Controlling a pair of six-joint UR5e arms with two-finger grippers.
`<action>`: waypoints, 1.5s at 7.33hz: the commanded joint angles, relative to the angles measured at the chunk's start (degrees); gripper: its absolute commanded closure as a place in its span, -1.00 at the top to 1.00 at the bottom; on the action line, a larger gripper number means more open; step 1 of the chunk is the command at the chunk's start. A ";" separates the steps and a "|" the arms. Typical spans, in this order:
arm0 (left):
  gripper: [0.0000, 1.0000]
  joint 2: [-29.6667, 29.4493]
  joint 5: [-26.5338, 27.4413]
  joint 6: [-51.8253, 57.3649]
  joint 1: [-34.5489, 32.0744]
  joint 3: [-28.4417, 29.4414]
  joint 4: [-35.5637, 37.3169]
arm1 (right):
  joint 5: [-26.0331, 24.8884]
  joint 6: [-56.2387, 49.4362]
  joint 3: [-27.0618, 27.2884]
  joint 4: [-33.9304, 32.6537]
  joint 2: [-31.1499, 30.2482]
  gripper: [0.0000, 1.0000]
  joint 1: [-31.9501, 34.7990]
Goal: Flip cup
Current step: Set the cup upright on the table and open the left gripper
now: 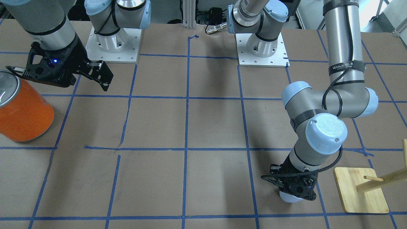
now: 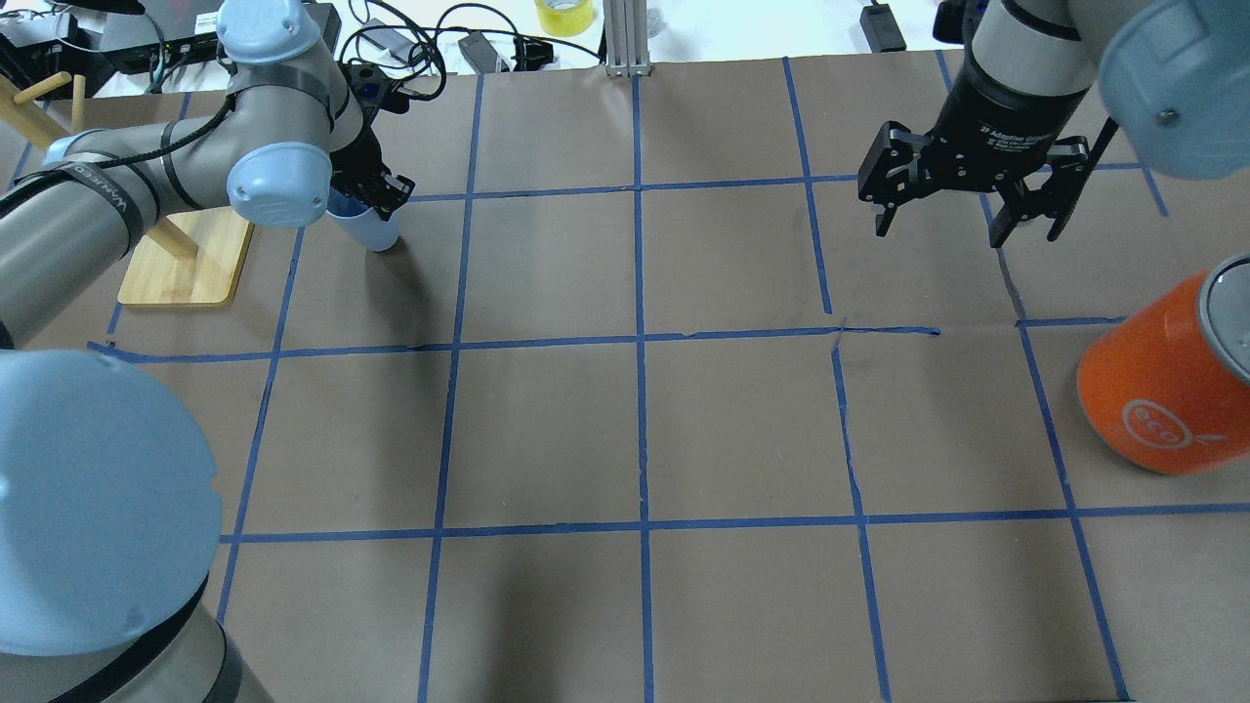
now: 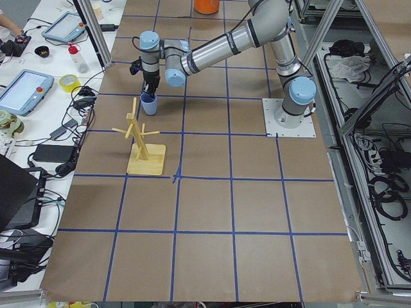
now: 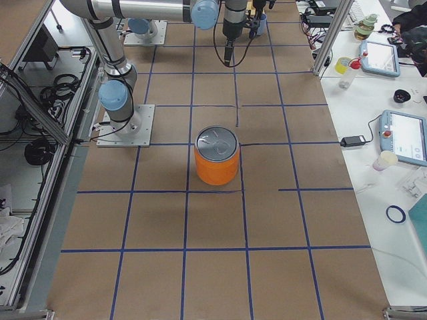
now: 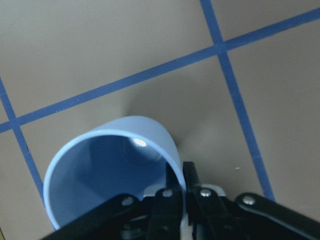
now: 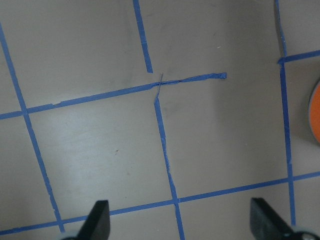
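The cup (image 2: 376,230) is a small pale blue tumbler at the table's far left, mouth up and slightly tilted. Its base is at or just above the paper. My left gripper (image 2: 374,198) is shut on its rim. In the left wrist view the cup (image 5: 107,165) shows its light blue inside, and the gripper (image 5: 184,192) pinches the wall with one finger inside and one outside. The cup's base shows under the gripper in the front view (image 1: 287,197). My right gripper (image 2: 965,230) is open and empty above the table, beside the orange can (image 2: 1162,391).
A wooden peg stand (image 2: 186,268) on a square base stands just left of the cup, but right of it in the front view (image 1: 361,194). The large orange can (image 1: 24,111) stands at the table's right edge. Blue tape lines grid the brown paper.
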 commanded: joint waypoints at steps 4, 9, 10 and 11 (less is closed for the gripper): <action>0.63 3.59 0.38 -0.33 0.28 0.60 -6.92 | 0.00 0.02 0.06 0.00 0.09 1.00 0.00; 0.74 21.59 0.02 -21.19 -5.68 0.78 -26.53 | 0.00 -0.06 0.15 0.00 0.09 1.00 0.00; 0.75 25.37 0.20 -25.77 -6.92 0.43 -29.69 | 0.00 -0.07 0.06 0.00 0.09 1.00 0.00; 0.75 28.80 0.20 -28.34 -7.10 0.43 -32.59 | -0.09 -0.07 0.06 0.00 0.09 1.00 0.00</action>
